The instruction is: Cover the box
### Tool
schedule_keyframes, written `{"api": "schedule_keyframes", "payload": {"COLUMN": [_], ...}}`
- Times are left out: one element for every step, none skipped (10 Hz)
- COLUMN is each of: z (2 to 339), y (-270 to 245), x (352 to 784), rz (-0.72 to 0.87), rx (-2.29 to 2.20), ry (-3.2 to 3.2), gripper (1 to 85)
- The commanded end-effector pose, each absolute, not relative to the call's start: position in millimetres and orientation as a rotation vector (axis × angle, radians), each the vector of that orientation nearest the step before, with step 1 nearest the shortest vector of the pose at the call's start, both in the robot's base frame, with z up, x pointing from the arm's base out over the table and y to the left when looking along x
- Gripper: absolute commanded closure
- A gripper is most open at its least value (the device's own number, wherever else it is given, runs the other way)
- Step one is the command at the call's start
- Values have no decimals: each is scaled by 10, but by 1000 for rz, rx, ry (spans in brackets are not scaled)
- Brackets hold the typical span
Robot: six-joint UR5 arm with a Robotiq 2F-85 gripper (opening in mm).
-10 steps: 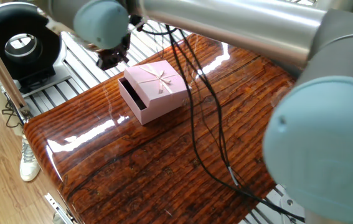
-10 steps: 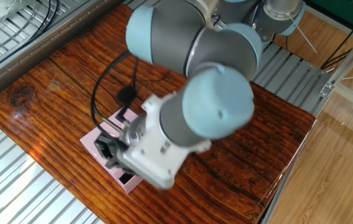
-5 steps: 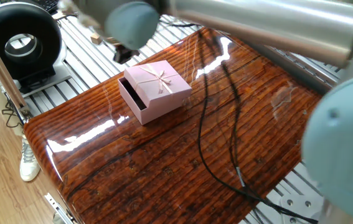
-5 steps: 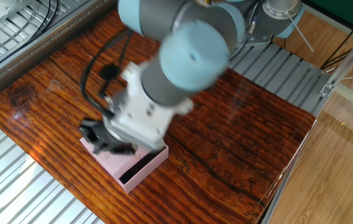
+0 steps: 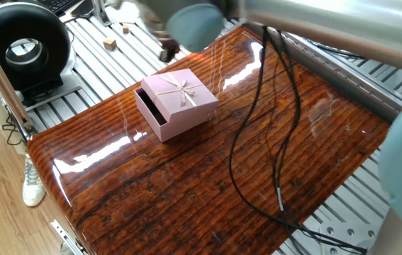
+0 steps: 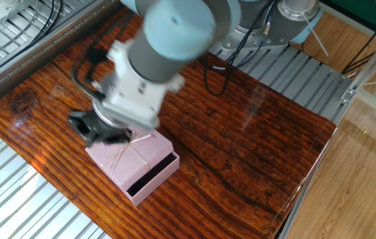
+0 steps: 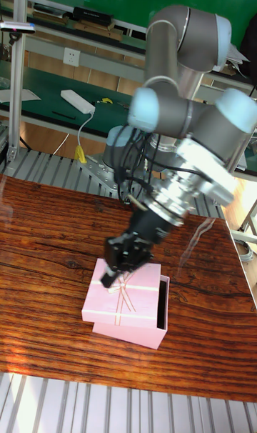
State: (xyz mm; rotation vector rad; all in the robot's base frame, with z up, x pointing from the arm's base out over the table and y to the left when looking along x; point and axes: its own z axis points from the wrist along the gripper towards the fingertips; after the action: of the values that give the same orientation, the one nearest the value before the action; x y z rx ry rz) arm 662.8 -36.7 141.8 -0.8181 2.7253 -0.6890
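Nothing here can be read. The pink lid [image 5: 183,93] shows only a ribbon bow, the arm's housings carry no lettering that I can make out, and the items on the green bench [image 7: 43,93] behind are too small and blurred for print.

Pale pink box [image 5: 159,122] with dark interior, pink ribboned lid [image 5: 182,92], glossy striped reddish-brown table [image 5: 186,191]

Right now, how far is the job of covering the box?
Mostly done: the pink lid with its bow lies on the box, but shifted, so a dark strip of the inside shows along one side. The hand is just above the lid, holding nothing visible. Left: slide the lid square.
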Motion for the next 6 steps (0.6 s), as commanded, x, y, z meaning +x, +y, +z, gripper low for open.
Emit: {"api": "schedule_keyframes", "payload": {"z": [1252,1184,1081,1040,1004,973], "y": [-811,-889,-955,-989,-1001,-987], "x": [6494,6484,6485,6498,6498,6478], "rz": [-637,-635,-627,-622,-612,-598], "rx": [-916,-919,-919,-924,-926,-916], "ry": [2709,2703,2691,2685,2684,2696], "gripper": [847,847,847,847,847,847]}}
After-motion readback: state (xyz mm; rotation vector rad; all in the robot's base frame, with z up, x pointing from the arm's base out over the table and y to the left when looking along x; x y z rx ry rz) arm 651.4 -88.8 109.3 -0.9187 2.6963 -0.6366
